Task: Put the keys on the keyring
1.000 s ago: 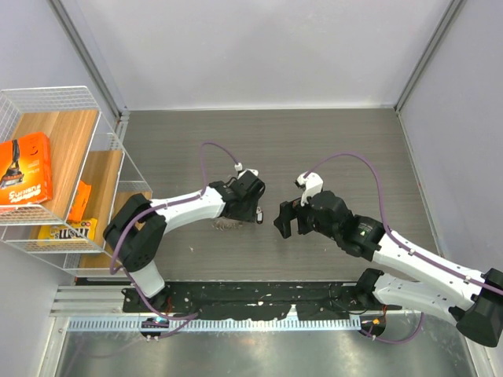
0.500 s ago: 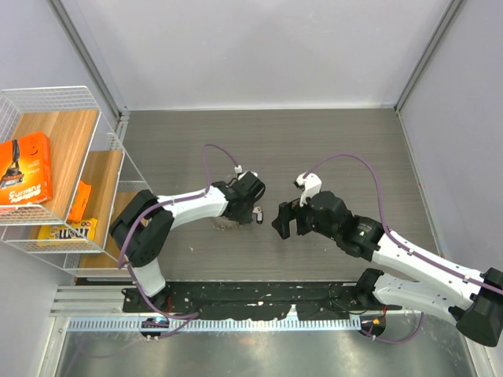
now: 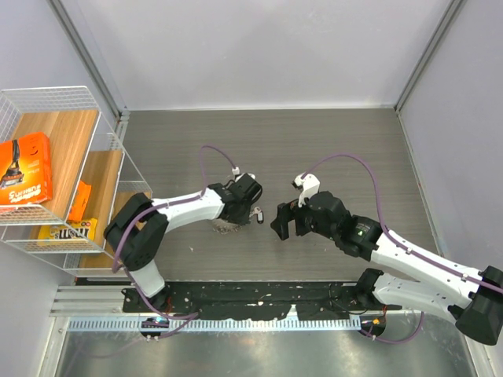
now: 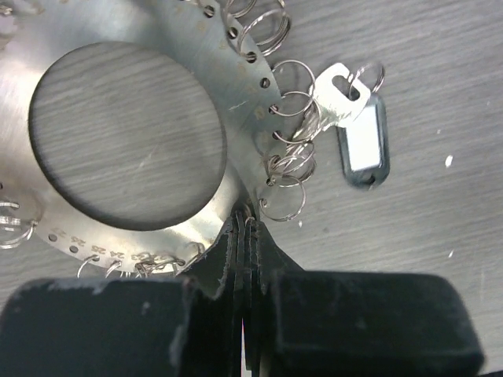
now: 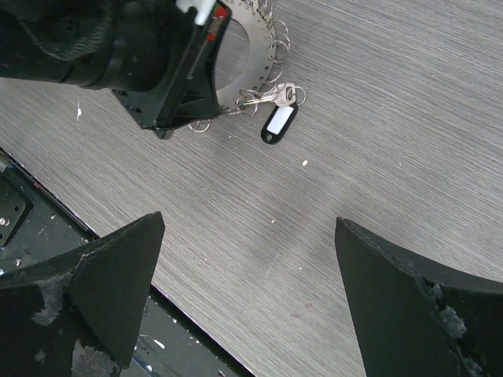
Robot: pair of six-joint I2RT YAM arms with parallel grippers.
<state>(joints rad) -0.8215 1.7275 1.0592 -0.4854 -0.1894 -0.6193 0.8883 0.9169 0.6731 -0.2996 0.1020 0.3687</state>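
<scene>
The keyring [image 4: 236,86] is a flat silvery disc with a large round hole, and small split rings hang from holes along its rim. It lies on the table under my left wrist [image 3: 226,225]. One silver key [image 4: 339,93] with a black tag [image 4: 363,145] lies loose at the disc's right edge, and its tag also shows from above [image 3: 258,214]. My left gripper [image 4: 245,224] is shut, pinching the disc's near rim. My right gripper [image 5: 251,263] stands wide open over bare table, just right of the key [image 5: 273,96], with nothing in it.
A white wire basket [image 3: 106,153] stands at the left edge, holding an orange box [image 3: 27,169] and snack packs. A black rail [image 3: 251,298] runs along the near table edge. Grey walls close the back and sides.
My left gripper's fingers have closed onto the disc's rim. The right arm has edged slightly left and stays open.
</scene>
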